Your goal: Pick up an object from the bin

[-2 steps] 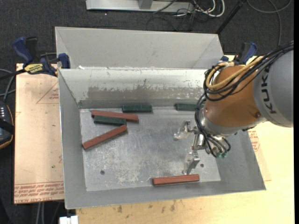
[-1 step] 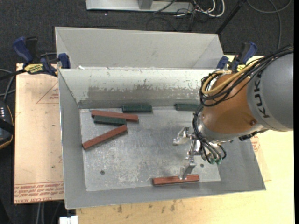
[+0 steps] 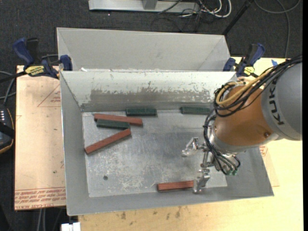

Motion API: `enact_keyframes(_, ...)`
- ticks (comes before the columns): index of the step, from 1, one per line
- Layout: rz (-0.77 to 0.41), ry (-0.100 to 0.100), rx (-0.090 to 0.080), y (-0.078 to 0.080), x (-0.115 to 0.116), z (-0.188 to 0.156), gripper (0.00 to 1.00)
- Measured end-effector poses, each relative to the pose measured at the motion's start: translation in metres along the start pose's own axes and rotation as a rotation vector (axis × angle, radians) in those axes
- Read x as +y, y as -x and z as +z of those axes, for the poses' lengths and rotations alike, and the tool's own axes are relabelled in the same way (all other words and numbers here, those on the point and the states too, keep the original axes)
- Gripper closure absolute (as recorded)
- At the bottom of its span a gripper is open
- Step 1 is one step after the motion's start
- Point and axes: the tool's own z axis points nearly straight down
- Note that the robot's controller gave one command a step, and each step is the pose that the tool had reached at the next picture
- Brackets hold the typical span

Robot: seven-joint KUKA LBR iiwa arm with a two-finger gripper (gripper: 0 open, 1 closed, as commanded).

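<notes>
My gripper [image 3: 195, 166] hangs low over the front right part of the bin floor. It is open, with bare metal between one fingertip [image 3: 189, 149] and the other [image 3: 200, 184]. A short red-brown bar [image 3: 175, 186] lies flat along the front wall. Its right end is right at the nearer fingertip; whether they touch I cannot tell. A dark green bar [image 3: 195, 110] lies against the back wall, behind the gripper.
Another dark green bar [image 3: 141, 112] rests at the middle of the back wall. At the back left, a red-brown bar [image 3: 118, 119] and a dark green bar [image 3: 112, 124] lie together, with a longer red-brown bar [image 3: 108, 141] slanting below them.
</notes>
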Motion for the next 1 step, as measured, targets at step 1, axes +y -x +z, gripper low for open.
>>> enact_keyframes(1, -0.136, -0.004, -0.023, 0.0039, -0.0161, 0.0380, 1.00)
